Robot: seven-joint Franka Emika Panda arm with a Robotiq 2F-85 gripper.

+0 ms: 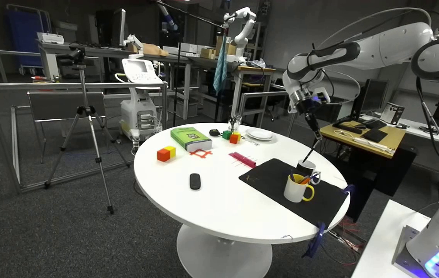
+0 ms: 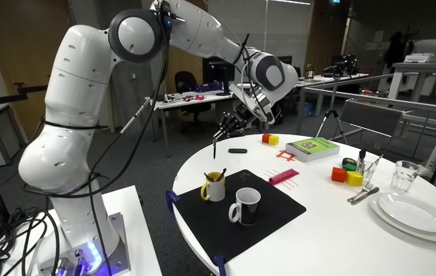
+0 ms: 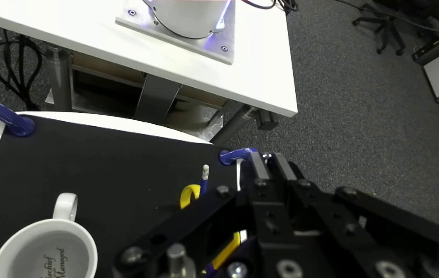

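A slim dark pen-like stick (image 2: 214, 150) hangs in mid-air, lower end pointing down, gripped above

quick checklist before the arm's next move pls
1. Gripper shut on the slim dark stick: ok
2. Grip firm enough not to slip: cannot tell
3. Yellow-handled mug and white-handled mug upright on the black mat: ok
4. Stick apart from both mugs: ok, gaps show in an exterior view
5. Yellow-handled mug empty: not ok, writing tools stand in it
6. Blue clamps at the mat's edge: ok, two show
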